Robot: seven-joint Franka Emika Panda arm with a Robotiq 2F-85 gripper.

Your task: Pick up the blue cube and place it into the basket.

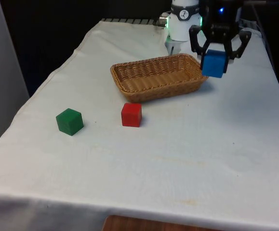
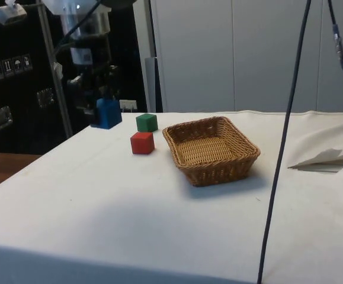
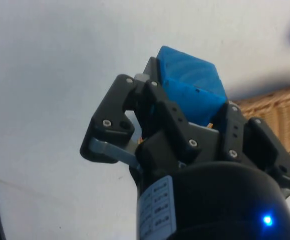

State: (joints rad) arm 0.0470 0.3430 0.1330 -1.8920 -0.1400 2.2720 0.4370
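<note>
Upper right of the front view: the black two-finger gripper (image 1: 217,53) has the solid blue cube (image 1: 213,63) pinched between its fingers, lifted clear of the white tablecloth (image 1: 187,154). It hangs just off the right end of the rectangular woven wicker basket (image 1: 156,76), not yet over the opening, presumably carried high to clear the rim. Lower left, the small red cube (image 1: 131,115) and green cube (image 1: 70,121) sit on the cloth, apart from the action.
</note>
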